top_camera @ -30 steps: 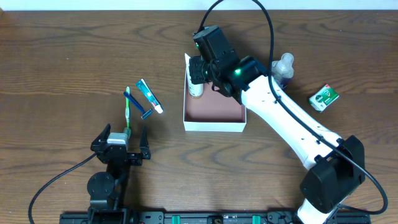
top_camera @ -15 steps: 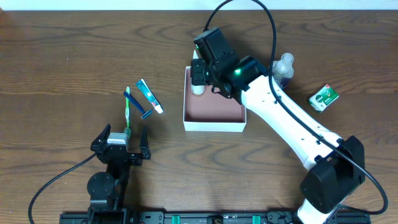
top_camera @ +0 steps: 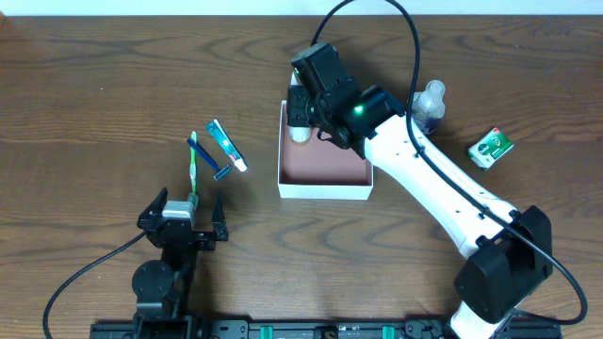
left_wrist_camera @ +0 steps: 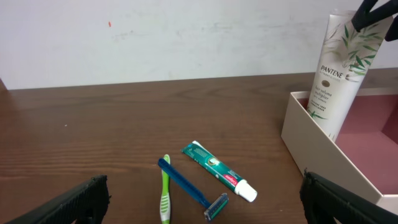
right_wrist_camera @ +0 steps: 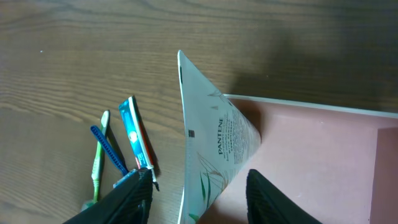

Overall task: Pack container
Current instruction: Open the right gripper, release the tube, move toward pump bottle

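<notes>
The container (top_camera: 325,191) is a shallow white box with a pink floor at the table's middle; it also shows in the left wrist view (left_wrist_camera: 323,149) and the right wrist view (right_wrist_camera: 311,155). My right gripper (top_camera: 301,105) hangs over its far left corner, opening around a white Pantene tube (left_wrist_camera: 339,68) that stands tilted with its lower end inside the box. The tube stands between the fingers (right_wrist_camera: 199,186) with gaps beside it in the right wrist view (right_wrist_camera: 214,143). My left gripper (top_camera: 184,221) is open and empty near the front left (left_wrist_camera: 202,211).
A green toothbrush (top_camera: 193,168), a blue razor (top_camera: 209,160) and a toothpaste tube (top_camera: 226,146) lie left of the container, ahead of the left gripper. A clear bottle (top_camera: 429,99) and a green box (top_camera: 492,148) lie right of the right arm.
My right gripper has barely moved, with the tube in it. The left arm has not moved.
</notes>
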`<control>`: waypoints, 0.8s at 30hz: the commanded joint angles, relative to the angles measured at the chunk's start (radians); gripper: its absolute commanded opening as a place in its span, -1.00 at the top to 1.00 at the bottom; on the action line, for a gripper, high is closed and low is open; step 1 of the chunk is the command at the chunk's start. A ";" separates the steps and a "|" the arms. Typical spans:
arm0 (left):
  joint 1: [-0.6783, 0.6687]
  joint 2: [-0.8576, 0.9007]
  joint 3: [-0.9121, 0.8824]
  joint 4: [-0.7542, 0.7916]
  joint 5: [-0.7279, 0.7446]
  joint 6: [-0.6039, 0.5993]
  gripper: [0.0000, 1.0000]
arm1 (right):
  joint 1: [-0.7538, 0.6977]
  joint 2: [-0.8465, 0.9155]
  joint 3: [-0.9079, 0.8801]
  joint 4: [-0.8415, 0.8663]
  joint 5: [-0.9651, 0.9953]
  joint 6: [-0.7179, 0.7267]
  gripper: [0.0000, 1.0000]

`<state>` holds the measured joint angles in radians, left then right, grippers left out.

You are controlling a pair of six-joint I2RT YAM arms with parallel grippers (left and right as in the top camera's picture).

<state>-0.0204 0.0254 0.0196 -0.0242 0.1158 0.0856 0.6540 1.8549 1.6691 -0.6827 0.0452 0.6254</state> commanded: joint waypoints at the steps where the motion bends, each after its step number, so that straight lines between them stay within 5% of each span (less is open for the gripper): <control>1: 0.005 0.000 -0.016 -0.036 0.011 0.000 -0.96 | 0.007 -0.003 0.015 0.006 0.011 0.006 -0.01; 8: 0.005 0.000 -0.016 -0.036 0.011 0.000 -0.96 | 0.007 -0.042 0.093 -0.039 -0.016 -0.060 -0.18; 16: 0.005 0.000 -0.016 -0.036 0.011 0.000 -0.96 | -0.020 -0.129 0.376 -0.383 0.155 -0.129 -0.44; 24: 0.005 0.000 -0.016 -0.036 0.011 0.000 -0.96 | -0.280 -0.170 0.393 -0.634 0.235 -0.126 -0.64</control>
<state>-0.0204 0.0254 0.0196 -0.0242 0.1158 0.0856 0.4671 1.6562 2.0727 -1.2785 0.2256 0.5114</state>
